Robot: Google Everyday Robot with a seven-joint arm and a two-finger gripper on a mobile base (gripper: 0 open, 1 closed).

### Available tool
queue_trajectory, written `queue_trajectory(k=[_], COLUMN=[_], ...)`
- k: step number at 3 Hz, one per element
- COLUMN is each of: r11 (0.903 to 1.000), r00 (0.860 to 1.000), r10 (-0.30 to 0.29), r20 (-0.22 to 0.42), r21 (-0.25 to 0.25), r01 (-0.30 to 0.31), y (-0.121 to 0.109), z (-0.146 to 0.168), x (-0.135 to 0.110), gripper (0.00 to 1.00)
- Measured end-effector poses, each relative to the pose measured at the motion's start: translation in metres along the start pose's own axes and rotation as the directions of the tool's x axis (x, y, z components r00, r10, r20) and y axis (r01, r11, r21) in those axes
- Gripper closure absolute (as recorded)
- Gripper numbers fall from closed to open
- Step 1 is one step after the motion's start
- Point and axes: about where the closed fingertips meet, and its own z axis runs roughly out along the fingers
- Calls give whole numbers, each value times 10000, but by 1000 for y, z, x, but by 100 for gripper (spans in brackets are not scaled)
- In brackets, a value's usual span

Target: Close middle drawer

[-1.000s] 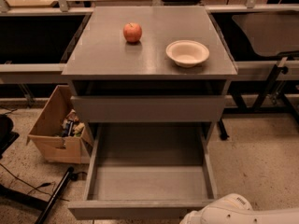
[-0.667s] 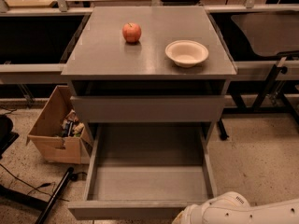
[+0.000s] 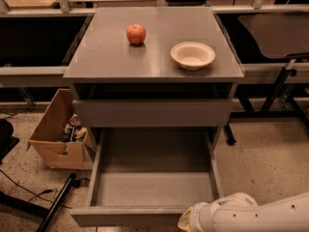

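Note:
The middle drawer is the grey tray pulled far out of the grey cabinet. It is empty inside, and its flat front lies near the bottom edge of the view. The drawer above it is pushed in. The lowest drawer is hidden beneath the open one. My white arm reaches in from the bottom right, and its end lies against the right part of the open drawer's front. My gripper itself is in view near the bottom edge.
A red apple and a white bowl sit on the cabinet top. An open cardboard box with clutter stands on the floor to the left. Black cables and a pole lie at the lower left. Table legs stand to the right.
My white arm has moved left along the bottom edge and shows more of itself at the open drawer's front. The drawer, apple and bowl have not moved.

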Motion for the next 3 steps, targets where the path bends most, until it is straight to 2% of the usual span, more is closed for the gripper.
queue_trajectory(k=[2, 3], r11=[9990, 9947], r00=[9983, 9948], r10=[-396, -858], r20=[424, 544], r21=[231, 606], r01=[387, 825], y=[-28, -63], z=[31, 53], x=[-1, -3], gripper=[100, 100])
